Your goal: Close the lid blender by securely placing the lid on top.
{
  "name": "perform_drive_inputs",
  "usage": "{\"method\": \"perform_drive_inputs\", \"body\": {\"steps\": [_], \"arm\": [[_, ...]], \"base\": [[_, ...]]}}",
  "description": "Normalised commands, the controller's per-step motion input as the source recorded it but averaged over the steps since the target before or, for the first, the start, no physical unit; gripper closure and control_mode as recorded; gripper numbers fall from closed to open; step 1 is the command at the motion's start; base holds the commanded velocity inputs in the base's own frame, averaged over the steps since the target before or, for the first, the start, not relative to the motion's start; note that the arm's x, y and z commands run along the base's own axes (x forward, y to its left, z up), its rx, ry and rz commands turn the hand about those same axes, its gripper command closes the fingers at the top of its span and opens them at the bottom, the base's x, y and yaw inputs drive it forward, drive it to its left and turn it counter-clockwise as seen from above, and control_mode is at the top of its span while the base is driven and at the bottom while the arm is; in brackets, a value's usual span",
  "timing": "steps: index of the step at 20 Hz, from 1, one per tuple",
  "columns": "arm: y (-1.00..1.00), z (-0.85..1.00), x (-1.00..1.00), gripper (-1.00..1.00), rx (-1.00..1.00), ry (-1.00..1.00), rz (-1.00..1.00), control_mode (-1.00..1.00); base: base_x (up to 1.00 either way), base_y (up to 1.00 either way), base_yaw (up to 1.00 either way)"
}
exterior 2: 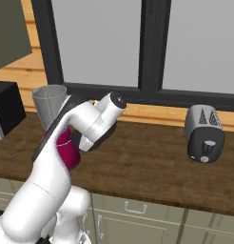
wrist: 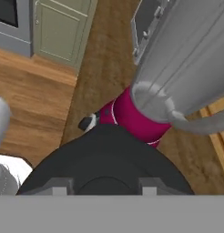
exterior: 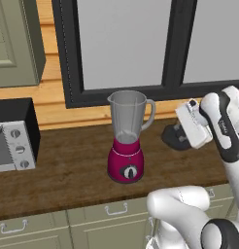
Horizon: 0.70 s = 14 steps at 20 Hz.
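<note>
The blender stands upright on the wooden counter, its jar open at the top, with the handle on the side nearer the arm in the left base view. The lid is tilted at the gripper, raised off the counter to the right of the blender, apart from it, the hand pitched down toward the disc. In the hand view the lid fills the lower centre, directly under the fingers, with the blender's magenta base just beyond it. Whether the fingers are spread or already pinching the lid cannot be told. The step in hand appears to be lifting and carrying the lid to the jar. To do it well, have the fingers pressed together squarely on the lid and bring the disc level. Lift straight up until the lid is above the jar rim before moving sideways, since the jar and its handle stand close by. Then align the disc with the rim and lower it evenly. The toaster stands well apart.
</note>
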Motion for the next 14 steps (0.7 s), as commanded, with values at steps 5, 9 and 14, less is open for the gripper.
{"method": "perform_drive_inputs", "body": {"steps": [5,9,14], "arm": [[0.00,1.00,-0.06,1.00,0.00,-0.11,-0.08,-1.00],[0.04,0.89,-0.12,1.00,0.00,-0.15,-0.02,-1.00],[0.37,0.67,0.00,1.00,0.00,-0.12,0.00,-1.00]], "base": [[0.00,0.00,0.00],[0.00,0.00,0.00],[0.00,0.00,0.00]]}}
